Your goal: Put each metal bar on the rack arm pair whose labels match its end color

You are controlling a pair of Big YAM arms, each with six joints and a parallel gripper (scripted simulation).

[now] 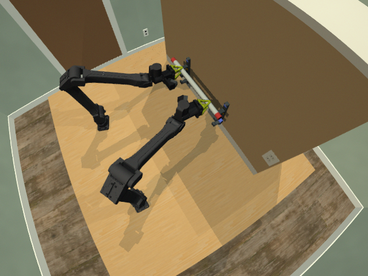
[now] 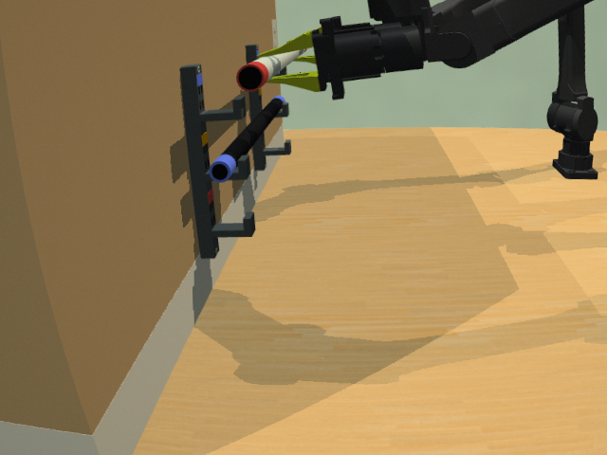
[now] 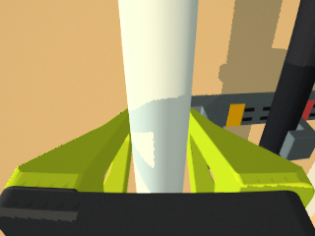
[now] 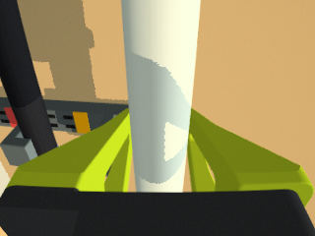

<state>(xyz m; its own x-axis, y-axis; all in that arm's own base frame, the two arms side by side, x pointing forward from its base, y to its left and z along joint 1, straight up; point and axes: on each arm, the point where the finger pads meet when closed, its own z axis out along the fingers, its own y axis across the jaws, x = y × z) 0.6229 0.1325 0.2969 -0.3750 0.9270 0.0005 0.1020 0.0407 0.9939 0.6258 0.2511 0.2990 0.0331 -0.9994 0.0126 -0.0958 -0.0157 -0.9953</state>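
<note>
Both pincers grip the white bar, apart from the rack.
Your left pincer (image 1: 177,71) (image 3: 159,118) and right pincer (image 1: 204,103) (image 2: 266,68) (image 4: 159,118) are clenched around the white bar (image 1: 194,85) (image 2: 277,63) (image 3: 157,74) (image 4: 159,59), running 11 to 5 o'clock from above. In the exterior view, toward 6 o'clock from its near red end, the black bar (image 2: 253,132) (image 3: 290,84) (image 4: 22,74) lies on the rack's (image 2: 193,147) middle, amber-labelled pair; blue labels top, red bottom.
</note>
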